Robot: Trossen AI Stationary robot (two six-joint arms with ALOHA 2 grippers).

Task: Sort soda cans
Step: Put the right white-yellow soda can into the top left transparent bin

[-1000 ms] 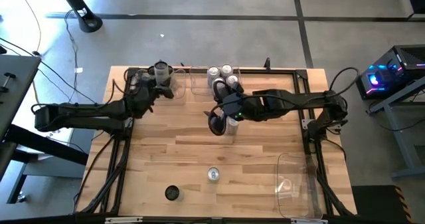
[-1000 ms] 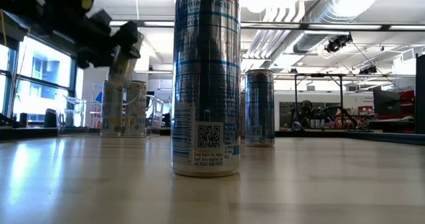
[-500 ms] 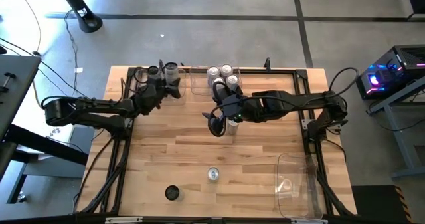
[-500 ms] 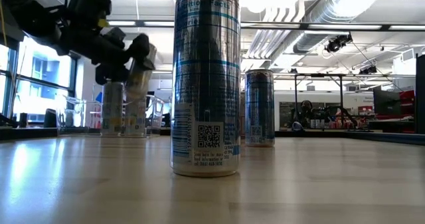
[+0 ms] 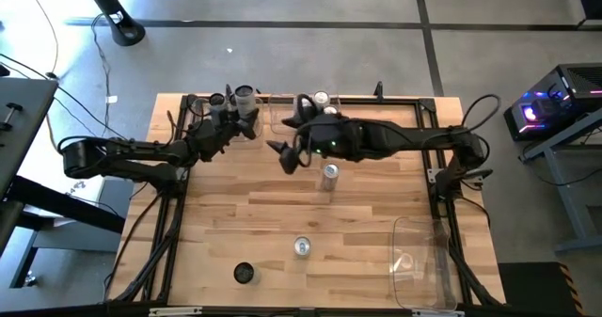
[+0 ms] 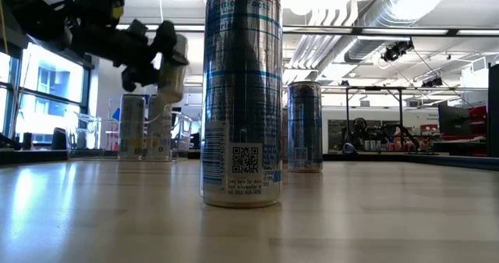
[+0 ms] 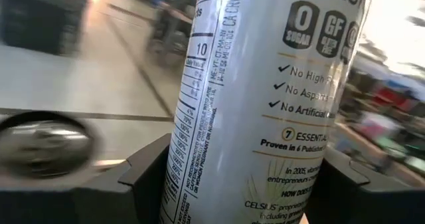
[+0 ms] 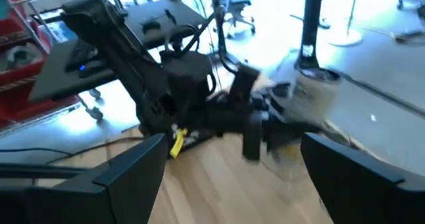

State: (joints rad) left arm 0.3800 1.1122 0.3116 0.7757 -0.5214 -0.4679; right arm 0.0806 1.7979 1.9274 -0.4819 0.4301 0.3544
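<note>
My left gripper (image 5: pixel 241 112) is over the table's far left part, shut on a white soda can (image 7: pixel 265 98) that hangs tilted above the wood (image 6: pixel 171 66). My right gripper (image 5: pixel 285 154) hovers open near the far middle with nothing between its fingers (image 8: pixel 242 177). A silver can (image 5: pixel 329 174) stands on its base just right of it. More cans (image 5: pixel 322 99) stand at the far edge. A silver can (image 5: pixel 301 247) and a dark can (image 5: pixel 244 274) stand near the front edge. Two cans (image 6: pixel 146 126) stand in a clear bin by the held one. My left gripper pinches the white can's side wall (image 7: pixel 179 184) between its two fingers (image 7: pixel 143 177), one on each side. The fingers reach in level from the table's left and lie across the can. The can is lifted clear of the table and leans over.
A clear plastic bin (image 5: pixel 419 256) lies at the near right corner, and another clear bin (image 5: pixel 280 118) stands at the far edge between the grippers. A dark frame (image 5: pixel 433 129) runs around the tabletop. The wood between the middle and the front cans is bare.
My left gripper has carried the white can toward the table's right edge, and the can still leans. My right gripper has drawn away from the standing silver can, up and toward the far left, its fingers staying apart.
</note>
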